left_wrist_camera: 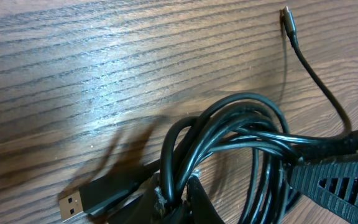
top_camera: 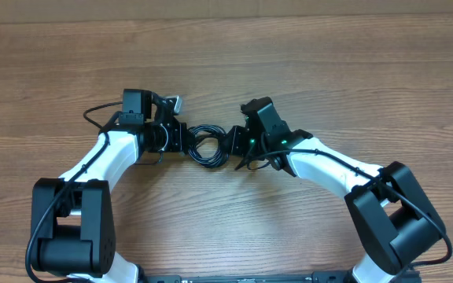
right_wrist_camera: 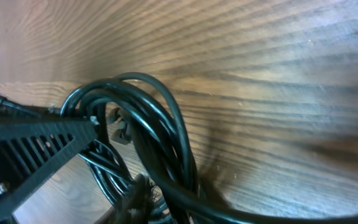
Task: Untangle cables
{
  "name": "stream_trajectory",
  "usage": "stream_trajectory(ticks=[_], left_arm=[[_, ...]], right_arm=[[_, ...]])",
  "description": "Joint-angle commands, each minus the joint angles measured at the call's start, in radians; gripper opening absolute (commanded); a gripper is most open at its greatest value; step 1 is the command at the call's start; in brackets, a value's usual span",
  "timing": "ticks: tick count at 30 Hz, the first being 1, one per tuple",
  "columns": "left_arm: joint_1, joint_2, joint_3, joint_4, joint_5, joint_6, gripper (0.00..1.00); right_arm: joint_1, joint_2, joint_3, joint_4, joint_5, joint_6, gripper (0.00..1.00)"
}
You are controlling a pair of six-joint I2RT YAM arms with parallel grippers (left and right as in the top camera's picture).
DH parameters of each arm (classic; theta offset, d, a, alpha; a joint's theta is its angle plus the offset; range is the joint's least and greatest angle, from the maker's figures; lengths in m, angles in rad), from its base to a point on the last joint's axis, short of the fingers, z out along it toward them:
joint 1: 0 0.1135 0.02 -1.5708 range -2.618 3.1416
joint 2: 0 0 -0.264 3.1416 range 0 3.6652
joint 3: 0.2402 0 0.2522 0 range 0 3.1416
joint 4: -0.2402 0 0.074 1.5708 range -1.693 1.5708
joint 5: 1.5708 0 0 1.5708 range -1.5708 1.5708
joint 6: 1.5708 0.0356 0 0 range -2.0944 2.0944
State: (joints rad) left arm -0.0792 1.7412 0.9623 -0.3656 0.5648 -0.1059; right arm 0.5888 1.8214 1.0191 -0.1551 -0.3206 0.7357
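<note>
1. The cables (top_camera: 207, 147) hung as one tight coil above the table (top_camera: 226, 47), mid-way between the two arms. The left gripper (top_camera: 185, 140) and the right gripper (top_camera: 228, 141) met it from opposite sides.
2. Left jaws looked almost shut, on a thin strand at most. Right jaws were still closing on a thick run of the coil beside their finger (right_wrist_camera: 36, 143).
3. Risk: pulling apart with these grips would likely cinch the loops tighter rather than free them.
4. Risk: the USB plug (left_wrist_camera: 78, 202) sat at the coil's edge, just beside the left fingers. Drawn through a loop, it could snag.
5. Risk: the small plug (left_wrist_camera: 289, 20) trailed free on its lead. A hard pull might whip it back into the coil.
6. Risk: thin, slick cords could slip from the pads under tension, dropping the bundle.
7. Risk: the grippers were close together, so a twist could knock them into each other.
</note>
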Motion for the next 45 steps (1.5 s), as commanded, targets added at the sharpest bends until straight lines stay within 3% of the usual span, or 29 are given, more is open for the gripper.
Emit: stream_trajectory(ticks=[1, 5, 8, 10, 12, 14, 15, 17, 19, 22, 23, 26, 31, 33, 37, 39, 41, 45], left_arm=[[-0.013, 0.000, 0.009, 0.007, 0.031, -0.058, 0.04], [-0.013, 0.000, 0.009, 0.023, -0.016, -0.116, 0.04], [-0.013, 0.000, 0.009, -0.006, -0.312, -0.300, 0.04], [-0.013, 0.000, 0.009, -0.016, -0.390, -0.329, 0.04], [-0.013, 0.000, 0.009, -0.015, -0.389, -0.329, 0.04], [-0.013, 0.000, 0.009, -0.014, -0.388, -0.329, 0.04], [-0.013, 0.000, 0.009, -0.014, -0.388, -0.329, 0.04], [-0.013, 0.000, 0.009, -0.011, -0.379, -0.329, 0.04], [-0.013, 0.000, 0.009, -0.004, -0.377, -0.329, 0.04], [-0.013, 0.000, 0.009, -0.003, -0.357, -0.328, 0.05], [-0.013, 0.000, 0.009, -0.003, -0.328, -0.319, 0.09], [-0.013, 0.000, 0.009, 0.005, -0.232, -0.196, 0.18], [-0.013, 0.000, 0.009, 0.009, -0.195, -0.141, 0.13], [-0.013, 0.000, 0.009, 0.020, -0.117, -0.092, 0.13], [-0.013, 0.000, 0.009, 0.024, -0.072, -0.091, 0.09], [-0.013, 0.000, 0.009, 0.023, -0.109, -0.093, 0.09], [-0.013, 0.000, 0.009, 0.019, -0.208, -0.113, 0.09], [-0.013, 0.000, 0.009, -0.024, -0.261, -0.142, 0.06]], right_arm=[[0.018, -0.011, 0.014, 0.027, 0.110, -0.003, 0.04], [0.030, -0.011, 0.014, 0.013, 0.101, -0.013, 0.04], [0.059, -0.011, 0.014, 0.021, 0.041, -0.129, 0.04], [0.067, -0.011, 0.014, 0.021, 0.042, -0.142, 0.04], [0.066, -0.011, 0.014, 0.021, 0.038, -0.144, 0.04], [0.066, -0.011, 0.014, 0.020, 0.004, -0.248, 0.04], [0.066, -0.011, 0.014, 0.020, 0.005, -0.248, 0.10], [0.066, -0.011, 0.014, 0.021, 0.005, -0.247, 0.34], [0.067, -0.011, 0.014, 0.019, 0.011, -0.247, 0.41], [0.067, -0.008, 0.014, 0.019, 0.111, -0.235, 0.41], [0.067, 0.000, 0.014, 0.034, 0.147, -0.209, 0.41], [0.067, 0.048, 0.014, 0.078, 0.171, -0.155, 0.41], [0.067, 0.087, 0.014, 0.101, 0.118, -0.103, 0.40], [0.067, 0.103, 0.014, 0.103, 0.119, -0.103, 0.40], [0.067, 0.121, 0.014, 0.121, 0.118, -0.103, 0.41], [0.067, 0.120, 0.014, 0.121, 0.117, -0.098, 0.40], [0.066, 0.120, 0.014, 0.121, 0.113, -0.047, 0.29], [0.066, 0.120, 0.014, 0.123, 0.091, -0.047, 0.35]])
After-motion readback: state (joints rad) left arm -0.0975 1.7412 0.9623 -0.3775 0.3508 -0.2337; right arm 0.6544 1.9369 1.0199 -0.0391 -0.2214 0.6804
